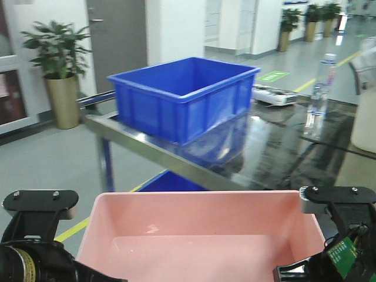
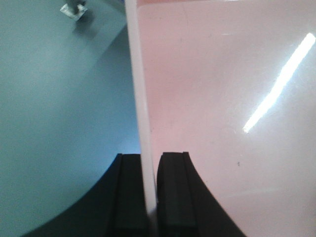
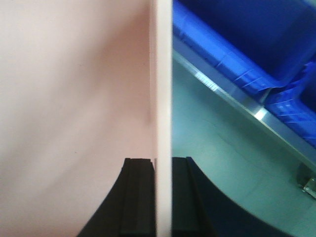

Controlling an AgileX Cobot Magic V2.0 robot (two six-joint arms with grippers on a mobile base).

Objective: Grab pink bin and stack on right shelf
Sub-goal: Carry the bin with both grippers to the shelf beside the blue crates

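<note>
Empty pink bin (image 1: 200,235) held level at near centre, just short of right shelf (image 1: 282,147); left hand (image 2: 148,165) and right hand (image 3: 160,168) each pinched tight on an opposite side wall, straddling the rim, presumably to balance the load.

No legible text anywhere, green floor marking (image 1: 273,76) too blurred (bottle label (image 1: 324,80) likewise)

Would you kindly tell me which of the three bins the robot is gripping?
The shallow pink bin: the left gripper and right gripper each pinch a side wall. The upper blue crate and lower blue crate sit on the right shelf.
</note>
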